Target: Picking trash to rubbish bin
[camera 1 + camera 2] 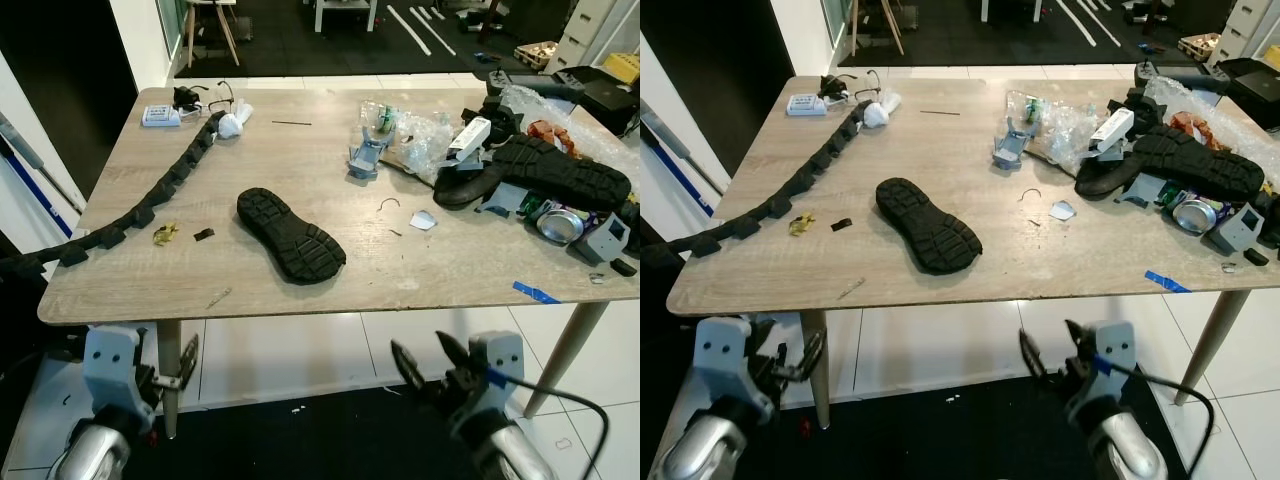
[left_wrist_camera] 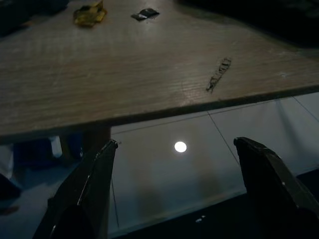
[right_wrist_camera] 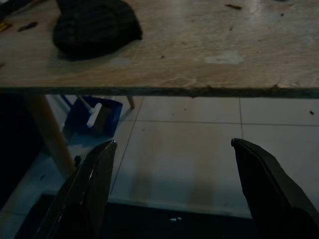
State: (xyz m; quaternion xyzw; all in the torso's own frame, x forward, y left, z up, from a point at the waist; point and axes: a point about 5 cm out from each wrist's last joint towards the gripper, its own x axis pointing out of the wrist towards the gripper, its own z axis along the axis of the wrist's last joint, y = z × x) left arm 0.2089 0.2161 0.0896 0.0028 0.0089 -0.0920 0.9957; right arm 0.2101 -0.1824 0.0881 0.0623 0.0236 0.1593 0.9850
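On the wooden table (image 1: 300, 160) lie bits of trash: a yellow wrapper (image 1: 166, 234), a small black scrap (image 1: 203, 234), a thin twig-like scrap (image 1: 218, 297) near the front edge, a white shard (image 1: 423, 221) and a crumpled white paper (image 1: 232, 124). A black shoe sole (image 1: 290, 234) lies in the middle. Both grippers hang below the table's front edge. My left gripper (image 1: 186, 362) is open and holds nothing, below the front left corner. My right gripper (image 1: 428, 362) is open and holds nothing, below the front middle.
A long black segmented track (image 1: 150, 195) runs along the table's left side. A heap of plastic, a second sole (image 1: 560, 170), a can and grey parts crowds the right end. Blue tape (image 1: 535, 293) sticks near the front right edge. A blue object (image 3: 97, 117) lies on the floor under the table.
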